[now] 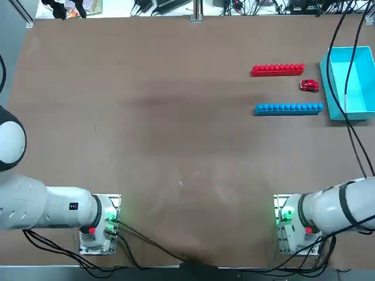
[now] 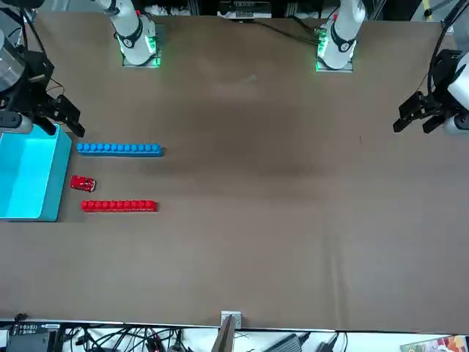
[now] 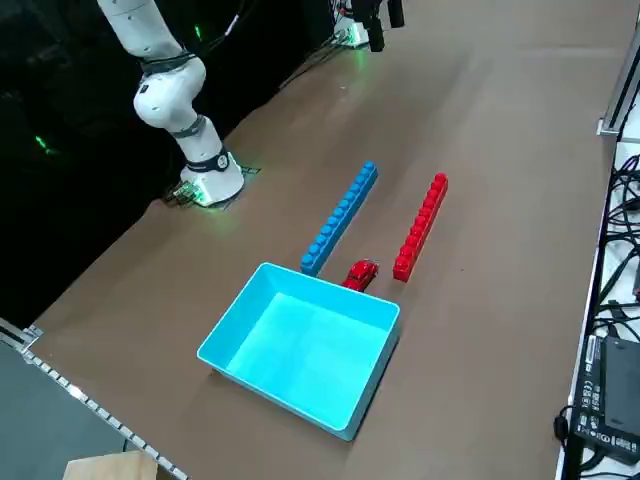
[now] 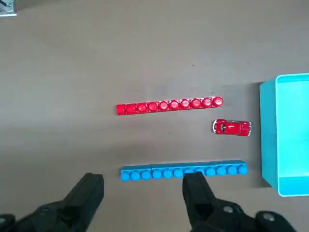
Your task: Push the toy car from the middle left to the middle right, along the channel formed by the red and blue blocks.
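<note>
A: Where's the toy car (image 1: 309,85)?
B: Right-hand end of the channel (image 1: 278,89); it sits lengthwise, mostly past the right end of the red block bar (image 1: 278,70), level with the last stretch of the blue block bar (image 1: 289,109); wheels down on the worktop (image 1: 176,152).
A: Touching either bar?
B: No; bare brown surface on both sides of it; blue bar lies on the robot's side, red on the far side; the two run roughly parallel, blue a bit longer.
A: And the light blue box (image 4: 294,135)?
B: Open-topped, just beyond the car to the right; narrow gap between them, not touching; box reaches further toward the robot than the blue bar does.
A: Right gripper (image 4: 144,181)?
B: Raised above the worktop, on the robot's side of the blue bar; jaws spread wide, nothing between them; well clear of the car.
A: Anything in the way overhead?
B: Black cables (image 1: 351,76) cross the overhead view in front of the box; they hide a strip of it, while the car shows in full from up there.
A: How's the car look?
B: Small, glossy red, rounded; much shorter than either bar; upright.
</note>
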Controlling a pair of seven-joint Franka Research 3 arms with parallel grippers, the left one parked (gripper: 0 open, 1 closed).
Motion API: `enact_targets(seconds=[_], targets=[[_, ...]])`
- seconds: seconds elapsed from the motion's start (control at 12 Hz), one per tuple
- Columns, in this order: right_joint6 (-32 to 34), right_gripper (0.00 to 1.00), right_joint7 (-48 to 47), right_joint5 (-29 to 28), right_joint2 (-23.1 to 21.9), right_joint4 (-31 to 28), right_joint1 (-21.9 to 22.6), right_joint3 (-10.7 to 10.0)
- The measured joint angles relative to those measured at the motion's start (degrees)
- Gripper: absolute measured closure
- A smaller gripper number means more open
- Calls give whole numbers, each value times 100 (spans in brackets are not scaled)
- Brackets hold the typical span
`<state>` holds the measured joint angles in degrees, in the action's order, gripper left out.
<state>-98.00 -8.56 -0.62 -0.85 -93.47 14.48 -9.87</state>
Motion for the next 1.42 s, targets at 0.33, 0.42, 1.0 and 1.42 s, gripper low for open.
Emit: enact_targets(seconds=[0.33,0.42,1.0,1.42], targets=[[351,0,286,37,-79,0,-784,607],[472,0,439,55,-117,0,-977,763],[737,0,660,294,-372,-236,-1215,998],[818,0,669,294,-399,-256,-1219,990]])
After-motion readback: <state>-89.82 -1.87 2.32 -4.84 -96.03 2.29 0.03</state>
